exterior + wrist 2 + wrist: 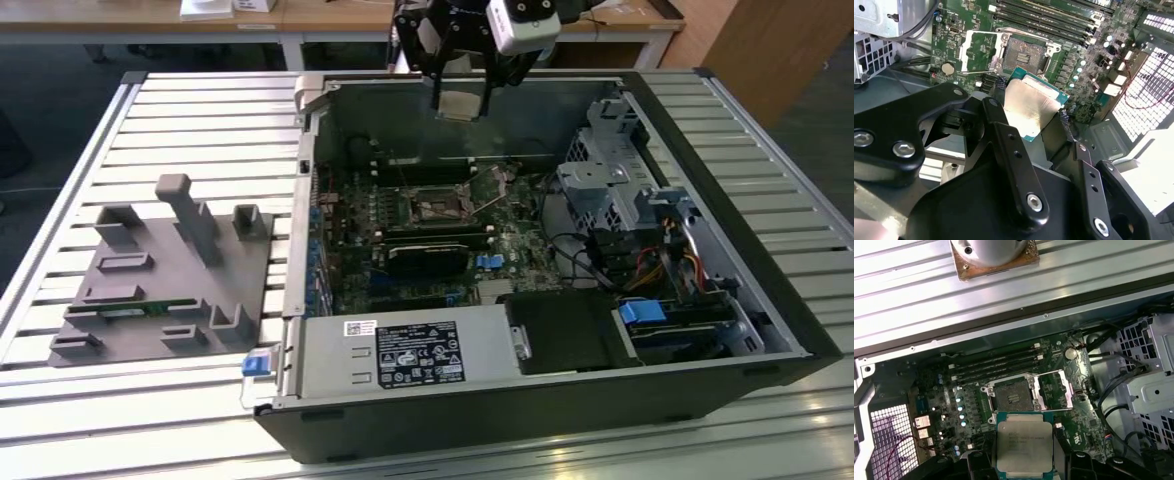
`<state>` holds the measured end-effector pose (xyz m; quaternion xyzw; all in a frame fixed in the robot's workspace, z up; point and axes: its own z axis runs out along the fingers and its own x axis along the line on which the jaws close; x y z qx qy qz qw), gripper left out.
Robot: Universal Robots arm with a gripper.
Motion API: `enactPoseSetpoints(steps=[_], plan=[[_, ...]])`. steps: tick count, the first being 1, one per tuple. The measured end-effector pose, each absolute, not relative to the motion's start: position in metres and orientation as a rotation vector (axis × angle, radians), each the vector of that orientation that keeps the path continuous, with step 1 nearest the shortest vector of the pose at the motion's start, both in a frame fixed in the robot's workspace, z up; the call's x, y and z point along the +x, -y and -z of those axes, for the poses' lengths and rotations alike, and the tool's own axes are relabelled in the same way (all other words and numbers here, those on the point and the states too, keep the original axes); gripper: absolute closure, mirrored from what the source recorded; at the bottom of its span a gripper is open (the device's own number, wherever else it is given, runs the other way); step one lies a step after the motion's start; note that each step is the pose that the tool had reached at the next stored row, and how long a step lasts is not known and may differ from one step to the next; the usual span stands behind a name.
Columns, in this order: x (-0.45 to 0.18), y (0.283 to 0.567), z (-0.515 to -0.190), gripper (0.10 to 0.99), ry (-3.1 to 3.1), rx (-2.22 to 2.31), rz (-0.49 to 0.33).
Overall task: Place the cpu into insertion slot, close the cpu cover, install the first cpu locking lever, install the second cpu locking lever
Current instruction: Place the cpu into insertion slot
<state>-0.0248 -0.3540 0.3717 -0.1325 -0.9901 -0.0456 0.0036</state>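
Slatted aluminium table [80, 130] with an open PC case [534, 420] lying on it. Exterior view: the gripper [458, 105] hung over the case's far side. Second wrist view: its fingers [1004, 135] were clamped on the cpu [1031, 107], held clear above the motherboard [1074, 60] near the bare insertion slot [1026, 55]. The cpu cover [981, 50] was flipped open beside that. First wrist view: cpu [1025, 445] just short of the slot [1011, 395].

- A black label [416, 355] on the grey metal box [327, 365] carries white print and small marks; none of it can be read.
- A small white sticker [360, 327] just left of that label shows barcode-like lines, unreadable.
- In the first wrist view the cpu [1025, 442] bears faint rows of print on its metal top, illegible.
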Motion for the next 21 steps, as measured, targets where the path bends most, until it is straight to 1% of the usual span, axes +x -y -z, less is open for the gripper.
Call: enactPoseSetpoints(steps=[21], plan=[[-0.0248,0.3537,-0.3714,0.545,3.090,-0.522,0.143]])
